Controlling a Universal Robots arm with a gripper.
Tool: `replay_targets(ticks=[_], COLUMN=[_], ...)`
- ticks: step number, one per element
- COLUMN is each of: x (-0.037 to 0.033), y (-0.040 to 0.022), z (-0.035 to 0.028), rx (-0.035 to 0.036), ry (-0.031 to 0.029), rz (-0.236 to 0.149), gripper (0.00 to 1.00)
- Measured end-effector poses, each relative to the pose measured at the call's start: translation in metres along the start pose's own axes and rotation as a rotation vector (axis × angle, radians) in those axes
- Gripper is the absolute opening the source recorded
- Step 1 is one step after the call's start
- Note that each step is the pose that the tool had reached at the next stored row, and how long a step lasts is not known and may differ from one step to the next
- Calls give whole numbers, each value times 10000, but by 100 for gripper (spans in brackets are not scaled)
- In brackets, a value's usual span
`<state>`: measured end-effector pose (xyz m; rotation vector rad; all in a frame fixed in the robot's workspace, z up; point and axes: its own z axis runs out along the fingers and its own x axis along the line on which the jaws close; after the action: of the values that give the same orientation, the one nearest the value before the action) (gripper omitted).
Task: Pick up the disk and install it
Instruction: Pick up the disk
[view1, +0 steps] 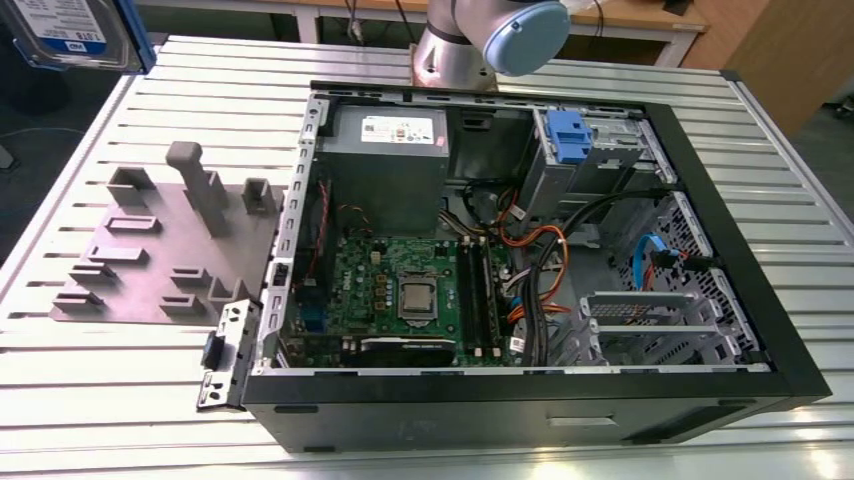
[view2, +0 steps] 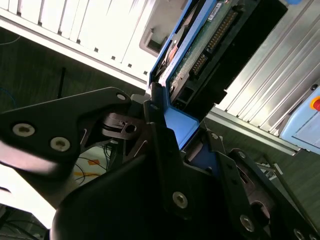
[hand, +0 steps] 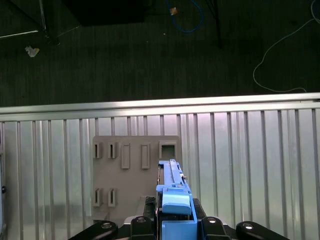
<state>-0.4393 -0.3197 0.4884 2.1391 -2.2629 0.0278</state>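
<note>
Item held: one disk (view1: 64, 30), a flat silver rectangular drive with a white-and-blue label, set in a blue plastic carrier frame with a handle at one end. My gripper (view2: 177, 125) is clenched on that handle end, with a black finger on each side of the blue plastic in both wrist views. Location: lifted clear of the table (view1: 774, 200), at the upper corner of the exterior view's left; in the first wrist view it hangs edge-on above the grey holder. Fixtures on the table, counted: one grey slotted plastic holder (view1: 134, 260), with several upright posts and slots, lying on the slats on the exterior view's left, just beside the case; one open black computer case (view1: 534, 410), lying on its side. Contents of the case: one grey power supply (view1: 387, 150) in the far corner; one green motherboard (view1: 387, 290) with one processor socket near its middle; one other drive with a blue tab (view1: 567, 135), seated in a grey metal cage (view1: 554, 180) at the far side toward the exterior view's right; a loose bundle of orange, black and blue cables (view1: 534, 245) between board and cage. Beyond the table edge: dark floor (hand: 150, 50) with a few thin cables lying on it.
</note>
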Motion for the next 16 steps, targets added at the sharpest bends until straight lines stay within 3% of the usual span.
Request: replay_targets(ticks=[7, 16], x=[-1, -3], y=[-2, -108], z=[-2, -2], rx=[0, 0], ry=[0, -2], rz=[0, 0], gripper=[36, 36])
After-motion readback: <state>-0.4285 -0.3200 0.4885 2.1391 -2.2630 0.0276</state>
